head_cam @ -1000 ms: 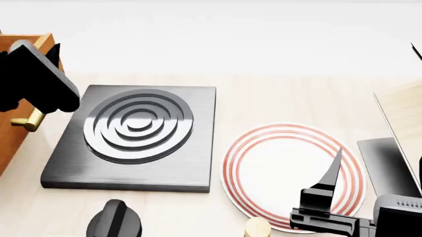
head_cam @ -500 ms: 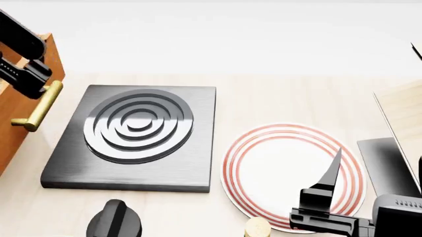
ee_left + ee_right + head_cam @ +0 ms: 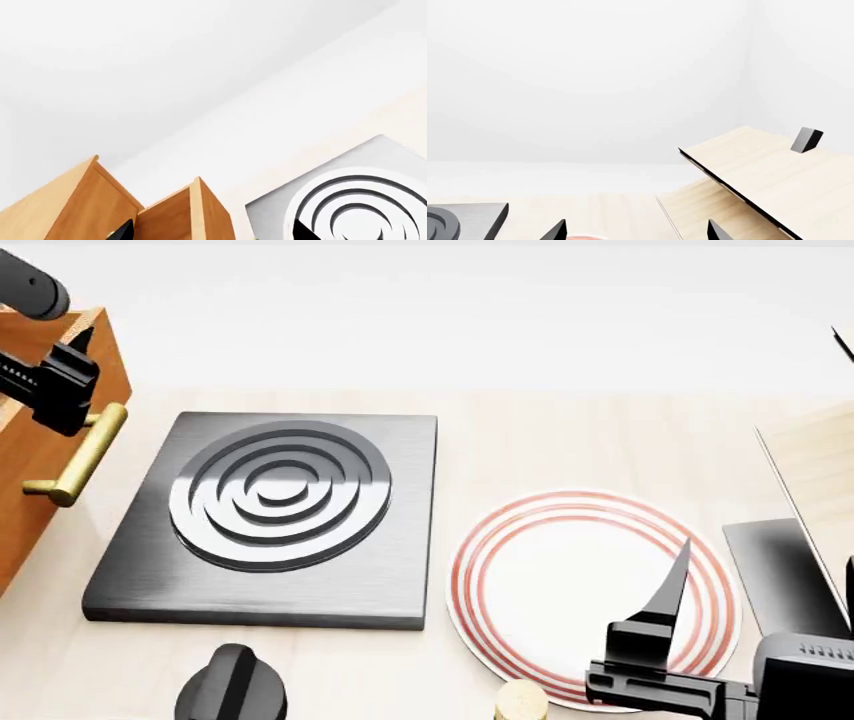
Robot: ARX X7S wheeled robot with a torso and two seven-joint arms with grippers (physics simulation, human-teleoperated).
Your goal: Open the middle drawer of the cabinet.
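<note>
The cabinet stands at the far left of the counter, just beside the black hob. Only 1 brass handle shows in the head view, and the drawer behind it looks already drawn out toward the hob; whether this is the middle one cannot be told, because the other drawers are out of view.

The risk is judged to be this: the left pincer sits at the upper end of the handle, not at its middle. A pull from there could let the fingers slide off the bar, or could twist the drawer so that it jams. A long pull could also bring the drawer front against the hob.

The left pincer is spread in the wrist view, with only its 2 tips showing; whether it touches the bar cannot be told. The right pincer hangs released over the plate, holding nothing.
</note>
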